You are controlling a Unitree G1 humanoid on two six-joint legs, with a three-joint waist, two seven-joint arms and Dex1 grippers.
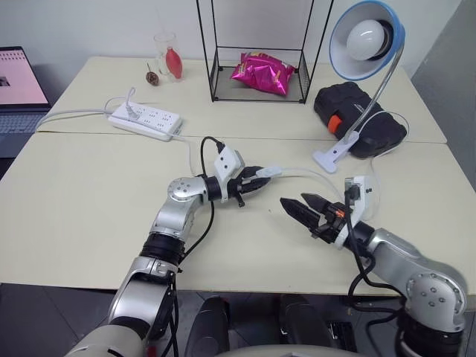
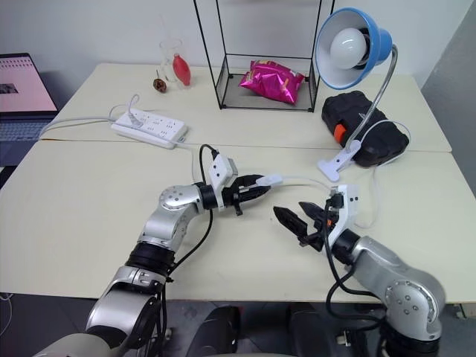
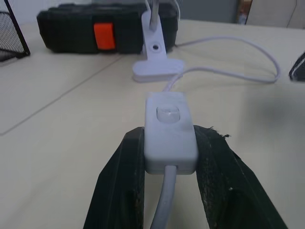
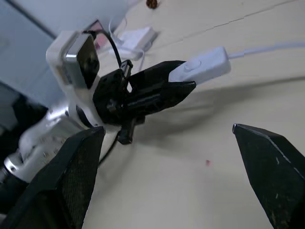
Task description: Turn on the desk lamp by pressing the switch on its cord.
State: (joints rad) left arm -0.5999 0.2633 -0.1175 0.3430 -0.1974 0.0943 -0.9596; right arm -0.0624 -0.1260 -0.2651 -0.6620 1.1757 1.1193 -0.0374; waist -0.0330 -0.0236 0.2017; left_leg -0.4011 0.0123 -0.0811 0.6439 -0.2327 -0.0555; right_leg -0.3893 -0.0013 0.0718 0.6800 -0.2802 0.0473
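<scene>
The desk lamp (image 1: 367,39) stands at the back right with its blue shade facing me, and its white clip base (image 1: 335,153) rests on the table. Its thin white cord (image 1: 313,175) runs left from the base to the switch (image 3: 170,131), a small white oblong with a rocker on its top face. My left gripper (image 1: 256,181) is shut on the switch's sides and holds it well above the table. My right gripper (image 1: 294,199) is open and empty. It sits a little to the right of the switch and nearer to me, pointing toward it.
A white power strip (image 1: 146,121) lies at the back left, with a laptop (image 1: 18,89) beyond the table's left edge. A black case (image 1: 357,119) with an orange latch sits behind the clip base. A wire rack (image 1: 262,74) holding a pink bag and a glass (image 1: 167,56) stand at the back.
</scene>
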